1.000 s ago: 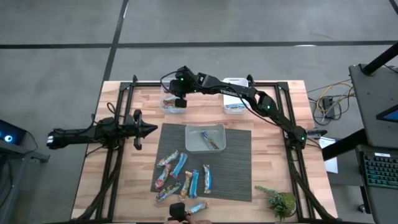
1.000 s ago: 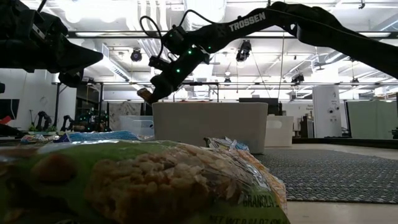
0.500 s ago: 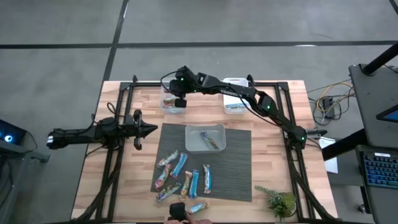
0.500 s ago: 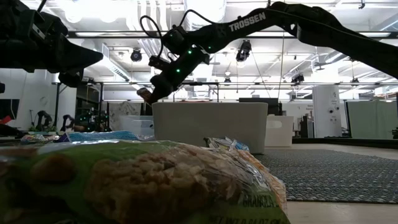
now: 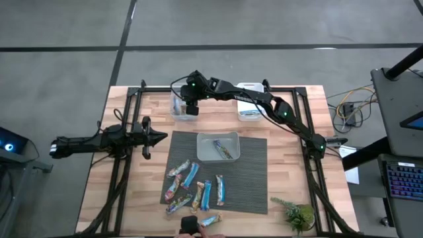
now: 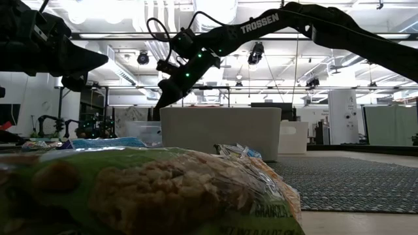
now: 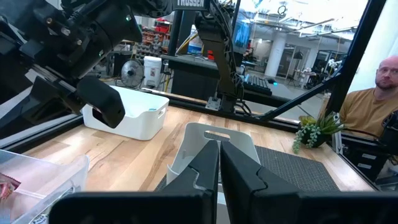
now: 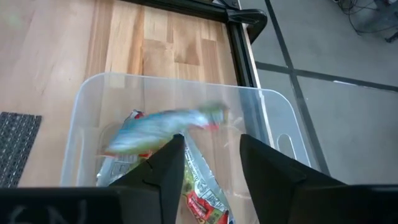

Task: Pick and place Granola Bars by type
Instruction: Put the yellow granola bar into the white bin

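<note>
The right gripper is hovering over the clear plastic tub, fingers parted and empty, a blurred multicoloured wrapped granola bar dropping just beneath them into it, while the left gripper is idling shut, well apart.

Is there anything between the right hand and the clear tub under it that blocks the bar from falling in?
Nothing visible. The right hand is open directly above the clear tub, and the bar is already dropping into it.
</note>
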